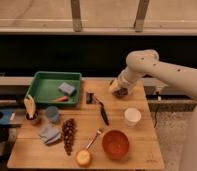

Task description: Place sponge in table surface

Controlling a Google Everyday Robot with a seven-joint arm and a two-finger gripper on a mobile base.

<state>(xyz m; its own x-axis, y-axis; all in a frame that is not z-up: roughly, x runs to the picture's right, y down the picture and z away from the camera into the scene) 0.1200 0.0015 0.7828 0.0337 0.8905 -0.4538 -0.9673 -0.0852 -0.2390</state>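
Note:
The sponge (67,88), a small flat blue-grey block, lies inside the green tray (46,82) at the back left of the table surface (137,155), a light wooden top. My gripper (117,88) hangs at the end of the white arm (144,64) over the back middle of the table, just above a dark bowl (124,92). It is well to the right of the tray and apart from the sponge. The gripper is open and nothing shows in it.
On the table stand a white cup (132,116), an orange bowl (115,144), a black knife (103,114), dark grapes (68,135), a blue cloth (49,134), a small blue cup (52,114) and a round fruit (83,157). An orange item (62,98) lies in the tray.

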